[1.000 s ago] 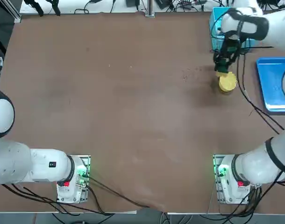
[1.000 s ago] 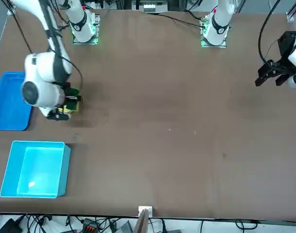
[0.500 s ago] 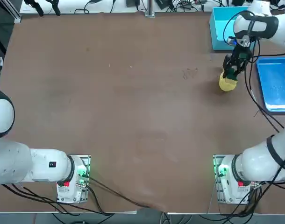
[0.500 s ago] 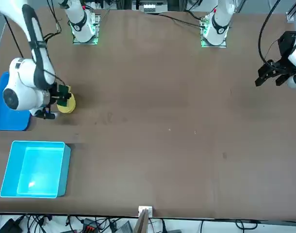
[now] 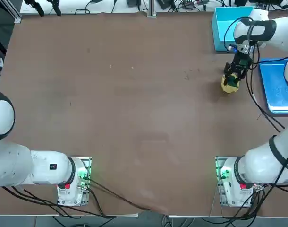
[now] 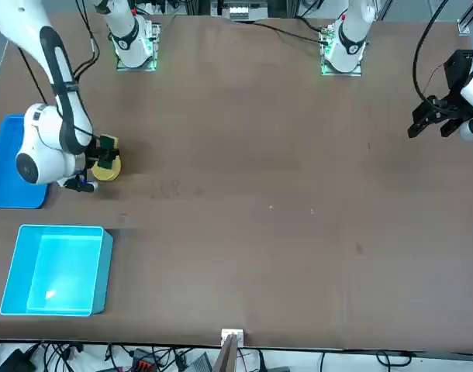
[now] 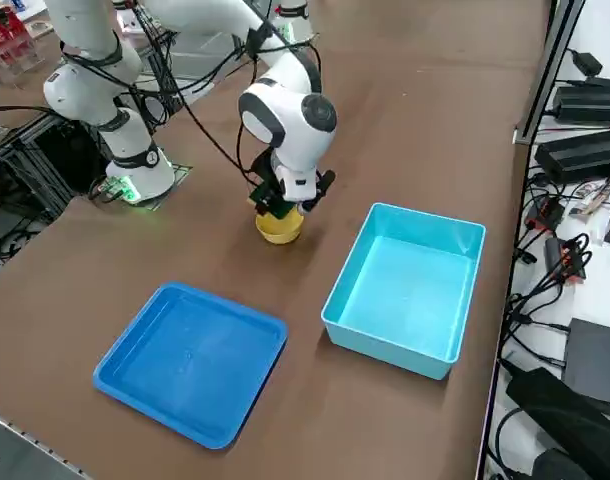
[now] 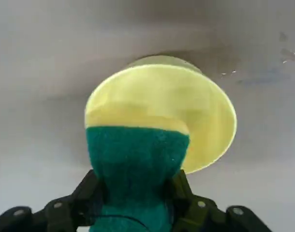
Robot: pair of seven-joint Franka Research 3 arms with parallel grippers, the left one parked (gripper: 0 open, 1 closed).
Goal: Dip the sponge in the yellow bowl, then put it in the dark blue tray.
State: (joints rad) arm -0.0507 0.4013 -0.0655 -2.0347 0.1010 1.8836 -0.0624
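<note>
Over at the far right part of the worktop (image 5: pixel 134 118), the right hand (image 5: pixel 232 78) hangs at a slant over the yellow bowl (image 5: pixel 229 86), its two fingers (image 8: pixel 87 191) pinched tight on the sponge (image 8: pixel 137 164). From the wrist camera the sponge fills the space between the fingers, green scouring face toward the lens and the yellow layer on its far side, and its free end sits over the bowl's open mouth, inside the rim as seen from there; whether it touches the bowl's inside I cannot tell. In the overhead view the sponge (image 5: pixel 232 79) shows as a dark green patch right on top of the bowl, and from across the worktop the sponge (image 6: pixel 107 146) sits against the bowl's (image 6: pixel 107 169) upper edge, the white wrist bulking just beside it. From the side the hand (image 7: pixel 276 203) meets the bowl (image 7: pixel 278 227) from above. The dark blue tray (image 7: pixel 190 362) lies flat near the bowl on the robot's right, apart from it, with nothing in it. A deeper light cyan box (image 7: pixel 405 287) stands beside that tray, also near the bowl but not touching it.
</note>
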